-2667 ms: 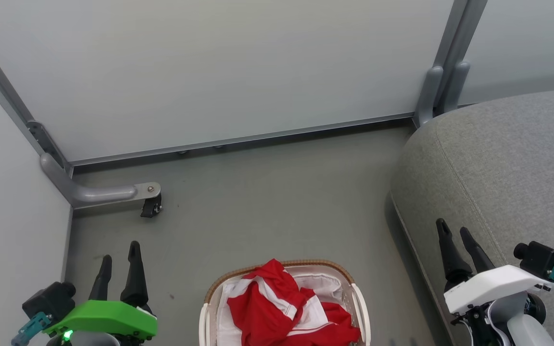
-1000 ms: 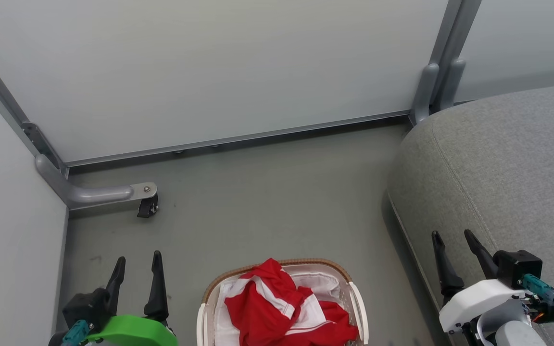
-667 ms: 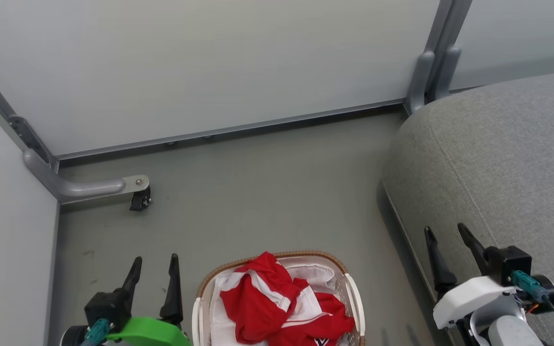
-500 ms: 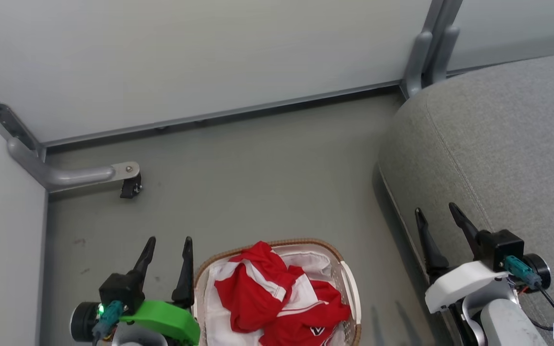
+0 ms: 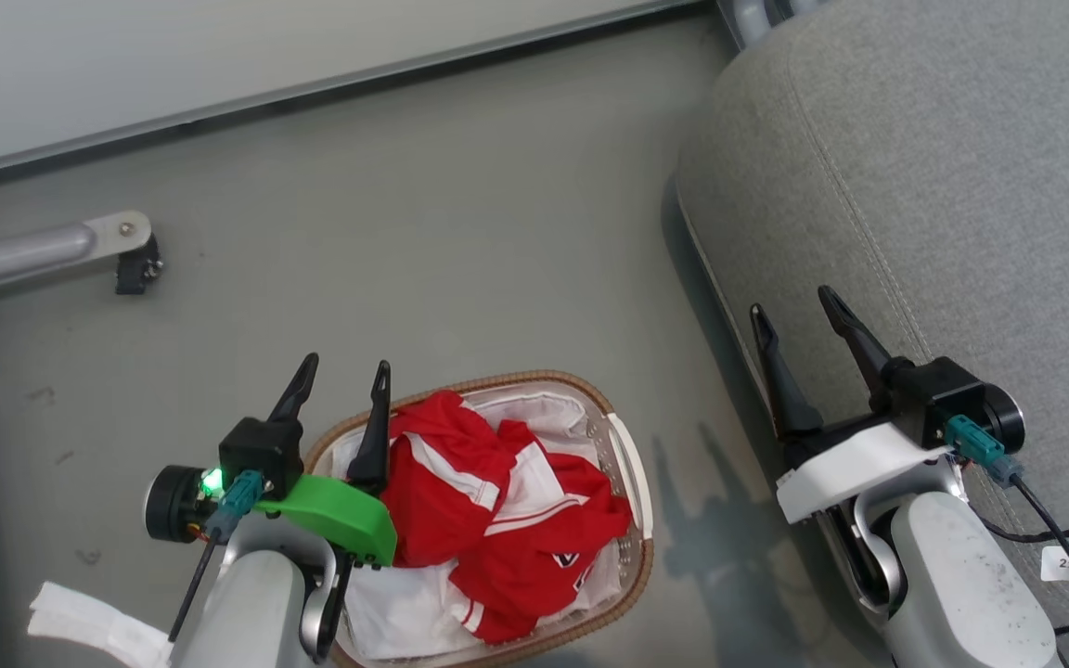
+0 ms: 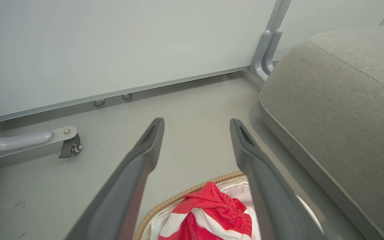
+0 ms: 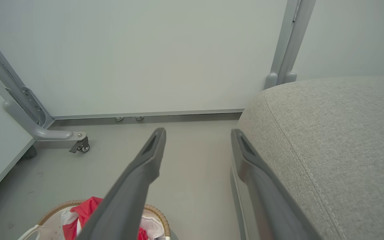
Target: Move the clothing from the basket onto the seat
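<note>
The red clothing (image 5: 497, 520) lies heaped in the basket (image 5: 534, 380), near the grey seat (image 5: 961, 167). My left gripper (image 5: 347, 362), fingers spread and empty, sits at the basket's rim; my right gripper (image 5: 789, 299), likewise spread, at the seat's edge.

A smooth grey-green floor (image 5: 460, 213) meets a plain pale wall (image 6: 112, 50), edged at its foot by a metal rail (image 6: 165, 83). A curved grey leg (image 5: 24, 250) ends in a black caster (image 5: 134, 274) on the floor. A grey post (image 7: 287, 43) stands upright against the wall. Faint scuffs (image 5: 38, 394) mark the floor.
</note>
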Tool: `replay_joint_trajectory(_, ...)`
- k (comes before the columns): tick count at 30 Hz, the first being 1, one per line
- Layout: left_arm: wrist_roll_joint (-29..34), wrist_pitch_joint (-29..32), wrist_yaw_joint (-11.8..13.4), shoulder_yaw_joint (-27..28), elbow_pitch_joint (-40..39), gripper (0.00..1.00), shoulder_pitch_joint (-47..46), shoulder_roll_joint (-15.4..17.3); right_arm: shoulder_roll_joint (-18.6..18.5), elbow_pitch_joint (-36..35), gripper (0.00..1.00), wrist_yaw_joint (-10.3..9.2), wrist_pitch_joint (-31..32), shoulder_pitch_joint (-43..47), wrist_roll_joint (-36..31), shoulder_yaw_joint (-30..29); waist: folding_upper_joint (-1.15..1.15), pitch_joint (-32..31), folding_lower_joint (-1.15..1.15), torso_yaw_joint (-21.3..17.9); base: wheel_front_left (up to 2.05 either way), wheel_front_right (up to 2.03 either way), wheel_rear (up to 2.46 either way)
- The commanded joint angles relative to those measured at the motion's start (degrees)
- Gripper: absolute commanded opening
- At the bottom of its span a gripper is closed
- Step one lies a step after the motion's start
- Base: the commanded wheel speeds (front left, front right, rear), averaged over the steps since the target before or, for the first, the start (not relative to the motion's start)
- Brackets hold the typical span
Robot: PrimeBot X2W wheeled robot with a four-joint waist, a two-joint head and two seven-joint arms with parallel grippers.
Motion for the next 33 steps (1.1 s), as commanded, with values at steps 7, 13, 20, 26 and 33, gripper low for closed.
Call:
replay_joint_trajectory(7,-0.2,-0.2,-0.2,-3.2,5.3,1.00,-7.1,2.1,0.0,-2.9,1.00,-0.04,-0.3,-3.5,2.7,2.2,0.00,11.3,0.00,-7.0,0.00,0.00,0.00)
replay_joint_trajectory(13,-1.0,-0.2,-0.2,-6.6,10.3,1.00,-12.4,4.9,0.0,-4.2,1.00,-0.04,-0.3,-5.4,4.2,4.3,0.00,15.9,0.00,-8.9,0.00,0.00,0.00)
replay_joint_trajectory(20,-2.8,-0.2,-0.2,-8.2,16.5,1.00,-17.1,7.3,0.0,-5.7,1.00,-0.04,-0.3,-6.9,5.4,6.1,0.00,20.1,0.00,-10.6,0.00,0.00,0.00)
replay_joint_trajectory(26,-3.6,-0.2,-0.2,-10.6,23.3,1.00,-20.4,8.4,0.0,-5.8,1.00,-0.04,-0.3,-7.2,5.8,6.9,0.00,22.5,0.00,-11.4,0.00,0.00,0.00)
replay_joint_trajectory(33,-5.9,-0.2,-0.2,-15.1,32.5,1.00,-22.5,7.8,0.0,-5.5,1.00,-0.04,-0.3,-7.2,5.6,6.7,0.00,23.5,0.00,-11.5,0.00,0.00,0.00)
